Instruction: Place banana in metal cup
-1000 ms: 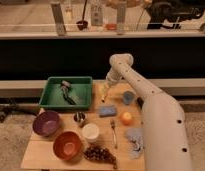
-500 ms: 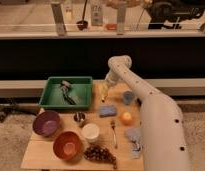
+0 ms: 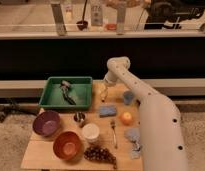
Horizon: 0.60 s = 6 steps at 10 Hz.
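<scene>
The banana [image 3: 103, 93] is a small pale yellow fruit lying at the back of the wooden table, just right of the green tray. My gripper [image 3: 104, 89] hangs down from the white arm right over the banana, at or touching it, and partly hides it. The metal cup [image 3: 80, 118] is a small shiny steel cup with a dark inside. It stands upright in front of the tray, to the front left of the gripper and well apart from it.
A green tray [image 3: 85, 82] holds dark utensils. Around the metal cup stand a white cup [image 3: 90, 132], a purple bowl [image 3: 46, 123] and an orange bowl [image 3: 68, 145]. Grapes [image 3: 99, 154], a fork [image 3: 114, 131], a blue sponge [image 3: 107, 110], an orange fruit [image 3: 126, 118] and a blue-grey cup [image 3: 128, 96] also lie on the table.
</scene>
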Tool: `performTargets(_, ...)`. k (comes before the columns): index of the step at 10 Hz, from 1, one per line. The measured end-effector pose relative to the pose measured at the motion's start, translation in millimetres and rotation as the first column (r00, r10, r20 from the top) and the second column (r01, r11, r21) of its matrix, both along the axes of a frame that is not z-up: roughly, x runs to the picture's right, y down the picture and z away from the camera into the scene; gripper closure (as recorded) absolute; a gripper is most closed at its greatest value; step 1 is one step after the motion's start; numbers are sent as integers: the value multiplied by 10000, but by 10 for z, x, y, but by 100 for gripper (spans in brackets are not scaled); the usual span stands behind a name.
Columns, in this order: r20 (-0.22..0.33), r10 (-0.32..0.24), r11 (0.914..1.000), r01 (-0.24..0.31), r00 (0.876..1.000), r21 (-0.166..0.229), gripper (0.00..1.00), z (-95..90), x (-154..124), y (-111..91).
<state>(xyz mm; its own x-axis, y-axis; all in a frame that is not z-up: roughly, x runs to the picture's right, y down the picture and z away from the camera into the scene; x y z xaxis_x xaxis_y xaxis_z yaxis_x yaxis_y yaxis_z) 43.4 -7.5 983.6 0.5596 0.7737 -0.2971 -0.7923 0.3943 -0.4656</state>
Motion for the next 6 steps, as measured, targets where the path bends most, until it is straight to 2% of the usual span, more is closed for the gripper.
performTargets(4,20,-239,9997,239,9997,59,20,140,-105,89)
performTargets(5,14,-331,9994,331,9995,58,23,178,-141,129)
performTargets(6,15,-408,9992,408,9992,20,33,234,-174,190)
